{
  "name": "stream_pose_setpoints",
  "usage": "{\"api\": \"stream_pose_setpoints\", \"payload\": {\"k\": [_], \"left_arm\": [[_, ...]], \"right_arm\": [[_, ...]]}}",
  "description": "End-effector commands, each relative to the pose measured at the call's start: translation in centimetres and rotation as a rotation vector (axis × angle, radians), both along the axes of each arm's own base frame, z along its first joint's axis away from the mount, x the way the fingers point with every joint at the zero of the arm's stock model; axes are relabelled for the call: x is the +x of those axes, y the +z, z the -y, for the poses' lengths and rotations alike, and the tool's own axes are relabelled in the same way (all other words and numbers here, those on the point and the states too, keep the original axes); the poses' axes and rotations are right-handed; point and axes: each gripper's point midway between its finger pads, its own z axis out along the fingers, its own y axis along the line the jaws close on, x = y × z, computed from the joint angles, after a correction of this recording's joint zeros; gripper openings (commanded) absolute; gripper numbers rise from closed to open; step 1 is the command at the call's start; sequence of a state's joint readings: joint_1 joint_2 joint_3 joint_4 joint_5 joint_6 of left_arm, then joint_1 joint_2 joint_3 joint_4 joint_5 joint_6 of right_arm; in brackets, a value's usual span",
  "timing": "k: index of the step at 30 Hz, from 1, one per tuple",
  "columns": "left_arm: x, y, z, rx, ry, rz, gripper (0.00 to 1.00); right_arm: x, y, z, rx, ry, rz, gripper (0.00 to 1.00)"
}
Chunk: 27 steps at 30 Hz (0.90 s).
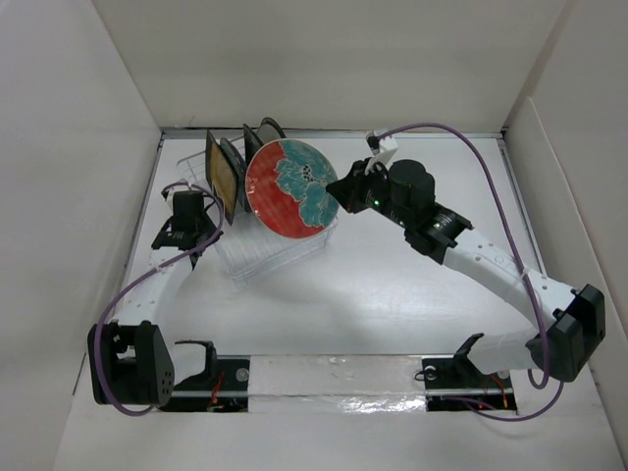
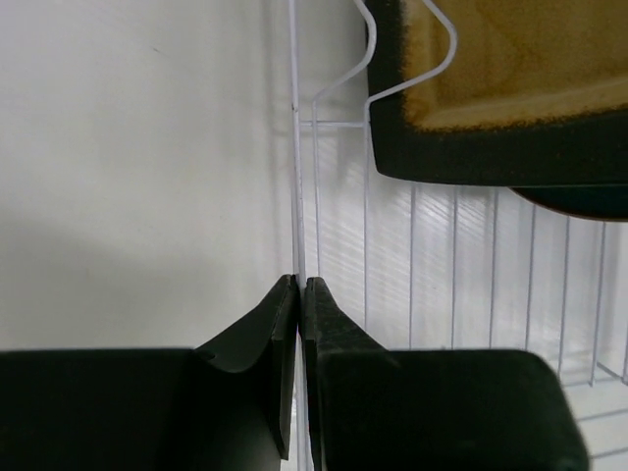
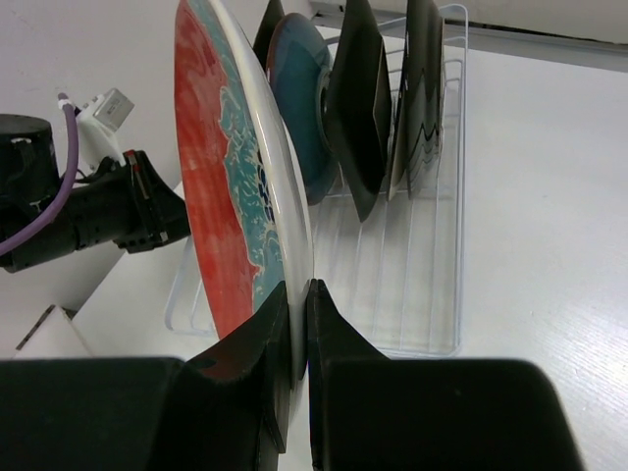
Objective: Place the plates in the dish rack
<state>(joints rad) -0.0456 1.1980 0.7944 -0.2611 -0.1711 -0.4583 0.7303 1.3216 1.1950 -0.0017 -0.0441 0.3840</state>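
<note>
The clear dish rack (image 1: 257, 257) lies left of centre. Several plates stand on edge in it, the square black-gold plate (image 1: 224, 177) nearest its left end. My right gripper (image 1: 340, 199) is shut on the right rim of the red plate with teal flowers (image 1: 287, 191) and holds it upright over the rack's right end. In the right wrist view the jaws (image 3: 297, 289) pinch that plate's rim (image 3: 231, 177); a teal plate (image 3: 304, 108) and two dark square plates (image 3: 358, 108) stand behind. My left gripper (image 2: 300, 285) is shut on the rack's thin wall (image 2: 297, 177), under the black-gold plate (image 2: 491, 88).
White walls enclose the table on three sides. The rack's ribbed floor (image 3: 422, 285) is bare in front of the standing plates. The left gripper (image 3: 128, 211) and its purple cable show beside the rack in the right wrist view. A foil strip (image 1: 324, 375) runs between the arm bases.
</note>
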Motion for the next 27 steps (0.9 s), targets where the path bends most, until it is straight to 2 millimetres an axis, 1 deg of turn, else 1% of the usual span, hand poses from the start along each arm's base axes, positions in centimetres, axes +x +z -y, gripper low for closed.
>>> {"api": "stream_pose_setpoints", "payload": {"k": [1,2,4,6,7,8,9,13,15,16,17,18,19,20,21,22,23,24,25,26,27], "left_arm": [[-0.8,-0.2,4.1,-0.165,-0.107,0.018,0.0],[-0.9,0.0,4.6,-0.19,-0.128,0.024,0.0],[-1.3,0.3,5.4,-0.226,-0.158,0.045,0.0],[-1.2,0.9,6.2,-0.258,-0.196,0.078,0.0],[-1.2,1.0,6.5,-0.268,-0.209,0.085,0.0],[-1.1,1.3,6.8,-0.279,-0.223,0.096,0.0],[-1.3,1.5,7.9,-0.295,-0.262,0.097,0.0],[-1.0,1.8,10.0,-0.315,-0.322,0.109,0.0],[-1.0,2.0,10.1,-0.317,-0.327,0.113,0.0],[-1.0,2.8,10.0,-0.312,-0.326,0.142,0.06],[-1.1,3.4,9.9,-0.307,-0.325,0.162,0.11],[-1.0,4.1,9.6,-0.295,-0.318,0.187,0.19],[-1.0,5.7,9.4,-0.283,-0.318,0.233,0.36],[-1.2,6.1,9.1,-0.261,-0.319,0.232,0.42],[-1.1,6.9,8.4,-0.232,-0.296,0.253,0.47],[-1.1,9.0,8.0,-0.215,-0.289,0.309,0.53],[-1.2,9.9,7.6,-0.202,-0.278,0.336,0.54],[-1.5,12.1,6.9,-0.18,-0.253,0.401,0.54],[-1.6,13.1,6.7,-0.173,-0.243,0.432,0.54],[-1.8,14.3,6.6,-0.176,-0.24,0.469,0.53],[-1.8,15.2,5.8,-0.166,-0.198,0.509,0.53]], "right_arm": [[-0.8,12.2,0.9,0.279,-0.006,0.274,0.0],[-0.6,12.5,1.0,0.279,-0.018,0.278,0.0],[-0.3,12.5,0.9,0.253,-0.031,0.281,0.0],[0.3,13.1,1.0,0.239,-0.076,0.302,0.0],[0.1,13.1,0.5,0.23,-0.074,0.303,0.0],[0.7,12.5,-0.1,0.206,-0.086,0.294,0.0],[1.0,13.4,0.0,0.191,-0.098,0.307,0.0],[2.2,14.4,-0.1,0.18,-0.136,0.319,0.0],[2.8,14.4,-0.5,0.179,-0.147,0.315,0.0],[2.5,14.8,-0.8,0.184,-0.14,0.319,0.0],[2.8,14.9,-0.7,0.187,-0.156,0.319,0.0],[2.5,15.1,-1.0,0.193,-0.156,0.321,0.0],[2.6,14.8,-1.7,0.188,-0.151,0.316,0.0],[2.9,15.3,-1.8,0.195,-0.16,0.321,0.0],[2.9,15.3,-2.4,0.187,-0.156,0.317,0.0],[2.9,15.2,-3.0,0.182,-0.15,0.316,0.0],[3.8,15.0,-3.6,0.173,-0.163,0.314,0.0],[4.1,14.5,-4.5,0.165,-0.165,0.311,0.0],[3.8,14.6,-4.9,0.168,-0.156,0.311,0.0],[4.6,13.6,-5.5,0.152,-0.169,0.298,0.0],[4.6,14.0,-6.0,0.16,-0.17,0.304,0.0]]}}
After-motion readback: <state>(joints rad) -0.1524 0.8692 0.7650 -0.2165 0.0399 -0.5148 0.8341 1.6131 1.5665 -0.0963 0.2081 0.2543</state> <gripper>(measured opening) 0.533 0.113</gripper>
